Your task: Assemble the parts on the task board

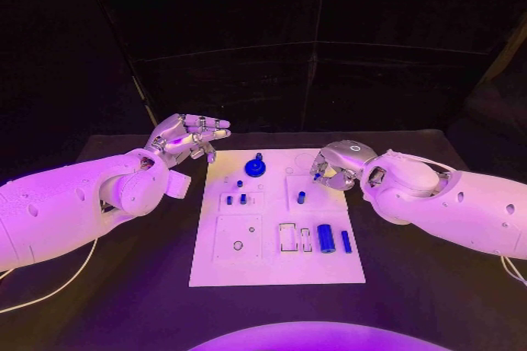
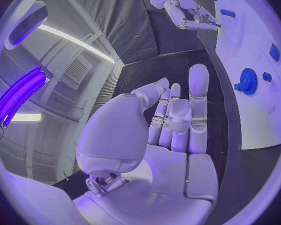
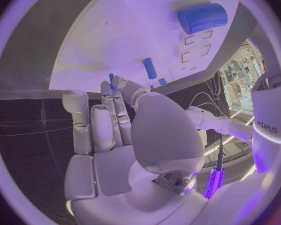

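We see a black table (image 1: 439, 290) with the white task board (image 1: 275, 267) in the middle, dark backdrop behind. Left hand (image 1: 189, 139) hovers off the board's far left corner – fingers apart, holding nothing. Right hand (image 1: 335, 167) sits over the board's far right part, pinching a small blue peg (image 3: 112, 80) at its fingertips. Blue gear (image 1: 255, 167) lies between the two hands; a blue cylinder (image 1: 325, 233) and blue bar (image 1: 346, 241) rest nearer the robot, below the right hand.
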{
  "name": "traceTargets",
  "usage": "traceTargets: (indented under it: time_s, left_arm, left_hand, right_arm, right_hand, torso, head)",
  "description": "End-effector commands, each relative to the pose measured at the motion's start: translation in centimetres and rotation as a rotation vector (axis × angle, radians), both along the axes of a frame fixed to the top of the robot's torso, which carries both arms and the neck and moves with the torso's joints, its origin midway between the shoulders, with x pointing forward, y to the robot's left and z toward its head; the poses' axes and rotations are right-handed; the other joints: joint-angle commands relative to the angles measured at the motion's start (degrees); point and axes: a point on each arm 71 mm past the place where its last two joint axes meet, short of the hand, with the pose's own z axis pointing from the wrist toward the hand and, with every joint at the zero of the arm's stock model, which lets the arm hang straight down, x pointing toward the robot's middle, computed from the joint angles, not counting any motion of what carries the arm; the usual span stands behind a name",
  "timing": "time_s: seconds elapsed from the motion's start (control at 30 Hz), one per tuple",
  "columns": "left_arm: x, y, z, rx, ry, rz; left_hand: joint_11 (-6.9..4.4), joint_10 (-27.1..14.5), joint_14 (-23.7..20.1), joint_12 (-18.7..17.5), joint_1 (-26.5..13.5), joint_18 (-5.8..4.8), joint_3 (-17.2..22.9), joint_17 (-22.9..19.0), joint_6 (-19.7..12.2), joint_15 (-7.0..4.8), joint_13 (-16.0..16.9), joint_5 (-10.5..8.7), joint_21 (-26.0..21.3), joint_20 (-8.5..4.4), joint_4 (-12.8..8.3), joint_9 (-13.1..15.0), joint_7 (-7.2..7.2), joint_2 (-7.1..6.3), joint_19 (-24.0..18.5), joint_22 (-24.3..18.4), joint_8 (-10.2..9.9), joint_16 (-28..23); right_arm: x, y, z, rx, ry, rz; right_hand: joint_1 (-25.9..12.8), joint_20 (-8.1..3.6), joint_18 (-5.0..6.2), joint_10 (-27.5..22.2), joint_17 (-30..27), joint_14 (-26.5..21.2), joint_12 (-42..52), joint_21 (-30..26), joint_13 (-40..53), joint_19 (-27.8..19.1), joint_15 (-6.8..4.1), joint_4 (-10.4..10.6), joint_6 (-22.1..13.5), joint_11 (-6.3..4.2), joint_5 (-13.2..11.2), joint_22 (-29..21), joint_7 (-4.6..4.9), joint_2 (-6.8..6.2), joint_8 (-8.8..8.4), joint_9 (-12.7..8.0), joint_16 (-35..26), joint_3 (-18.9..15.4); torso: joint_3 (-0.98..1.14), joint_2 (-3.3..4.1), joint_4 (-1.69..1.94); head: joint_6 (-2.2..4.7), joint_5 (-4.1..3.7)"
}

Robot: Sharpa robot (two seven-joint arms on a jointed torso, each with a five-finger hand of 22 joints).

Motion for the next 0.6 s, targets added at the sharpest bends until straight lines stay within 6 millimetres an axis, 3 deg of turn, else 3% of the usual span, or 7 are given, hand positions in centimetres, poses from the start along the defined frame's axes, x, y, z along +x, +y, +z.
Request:
traceTargets:
  time_s: [0.03,0.4,0.6]
  left_arm:
    - [0.0,0.1,0.1,-0.008,-0.002,-0.004]
    - [0.1,0.0,0.1,-0.009,-0.003,-0.007]
    - [0.2,-0.3,0.1,-0.011,-0.002,-0.012]
  left_hand:
    - [-0.10,-0.3,0.0,0.2,-0.1,0.24,-0.2,-0.1,-0.4,0.19,0.0,0.04,0.2,0.21,-0.3,0.0,-0.09,0.03,0.3,0.0,-0.1,0.2]
    - [-0.10,-0.3,0.0,0.2,-0.1,0.24,-0.2,-0.1,-0.4,0.19,0.0,0.04,0.2,0.21,-0.3,0.0,-0.09,0.03,0.3,0.0,-0.1,0.2]
    - [-0.10,-0.3,0.0,0.2,-0.1,0.24,-0.2,-0.1,-0.4,0.19,0.0,0.04,0.2,0.21,-0.3,0.0,-0.09,0.03,0.3,0.0,-0.1,0.2]
  right_arm:
    - [-0.4,0.4,1.1,0.044,-0.037,0.004]
    - [-2.8,3.4,4.2,0.142,-0.088,0.091]
    - [-3.4,5.9,4.6,0.175,-0.069,0.147]
  right_hand:
    - [-0.2,-0.15,-1.07,0.5,0.2,1.7,0.4,0.3,0.0,0.1,-0.32,-0.1,0.5,0.06,-0.2,0.1,-0.13,-0.28,0.17,0.1,0.4,0.3]
    - [-0.1,-0.15,-1.08,0.5,0.2,1.8,0.4,0.4,0.0,0.1,-0.33,-0.1,0.5,0.05,-0.1,0.1,-0.14,-0.27,0.17,0.1,0.4,0.4]
    - [-0.1,-0.17,-1.09,0.6,0.3,1.8,0.4,0.4,0.0,0.1,-0.34,-0.1,0.5,0.05,-0.1,0.2,-0.14,-0.27,0.16,0.1,0.4,0.4]
  torso:
    - [0.01,-0.02,-0.11]
    - [-0.04,-0.02,0.07]
    - [-0.11,0.05,0.00]
  head:
    - [0.00,0.29]
    - [0.44,0.43]
    - [0.32,1.95]
